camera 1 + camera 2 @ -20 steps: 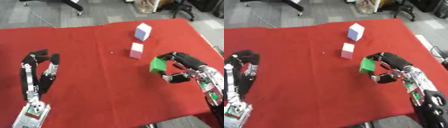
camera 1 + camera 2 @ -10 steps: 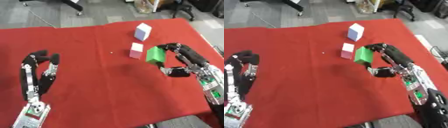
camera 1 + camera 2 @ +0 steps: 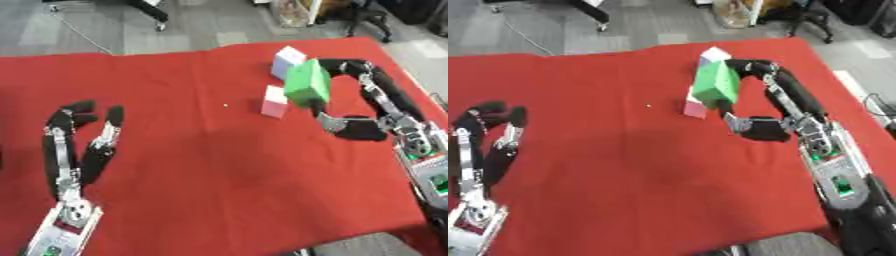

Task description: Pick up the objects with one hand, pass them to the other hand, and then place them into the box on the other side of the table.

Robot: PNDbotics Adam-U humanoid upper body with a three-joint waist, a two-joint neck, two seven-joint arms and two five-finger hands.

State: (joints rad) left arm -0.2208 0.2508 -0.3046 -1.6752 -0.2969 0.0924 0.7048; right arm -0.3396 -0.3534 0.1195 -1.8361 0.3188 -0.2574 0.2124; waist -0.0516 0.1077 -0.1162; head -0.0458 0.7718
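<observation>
I see my right hand grasping the green block above the red tablecloth; left hand hovers near-left, fingers released. No container visible.

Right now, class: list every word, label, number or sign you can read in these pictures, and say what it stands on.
None can be read.
Green block, held in the right robot hand: plain faces.
White block and pink block on the red table: no print visible.
Left robot hand: small green patches near the wrist, too blurred to read.
</observation>
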